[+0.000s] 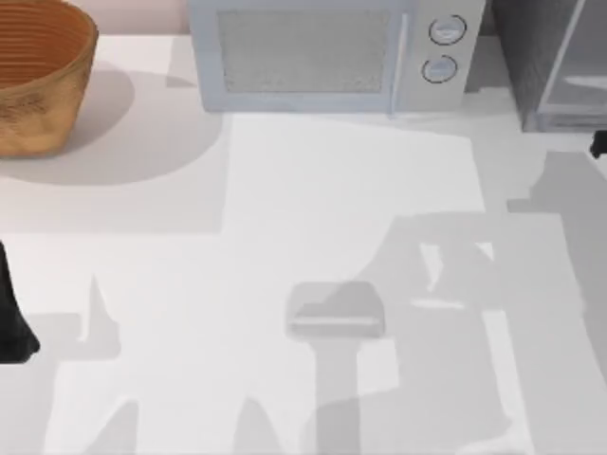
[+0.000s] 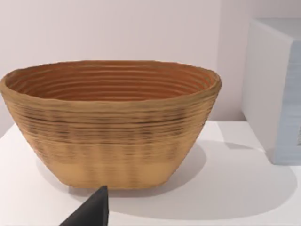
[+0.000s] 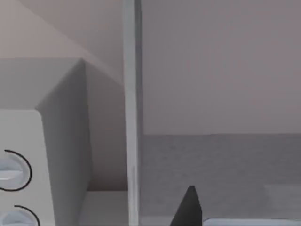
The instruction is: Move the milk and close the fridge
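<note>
the right claw (image 1: 598, 144) sits at the far right edge of the bench in the top view, just in front of the fridge, and so little of it is visible that i cannot tell how far open it is or whether it has hold of anything; in the right wrist view a single dark fingertip (image 3: 187, 207) points toward the large dark grey speckled fridge cabinet (image 3: 211, 165), with its light grey door frame edge (image 3: 130, 117) standing upright in front. judging from this, the step in hand is the door: the claw should press flat against the pale translucent door panel (image 1: 569, 57), well out from the hinge, and push in a steady arc so the smooth surface does not slip off the finger. the small blue and white milk carton is not something i can locate. beside the fridge stands the boxy light grey microwave (image 1: 313, 52) with two round dials. the left claw (image 2: 91, 212) hangs parked at the left side, opening unclear, facing a ribbed, woven tan oval basket (image 2: 110, 122) on the matt white bench (image 1: 313, 209).
</note>
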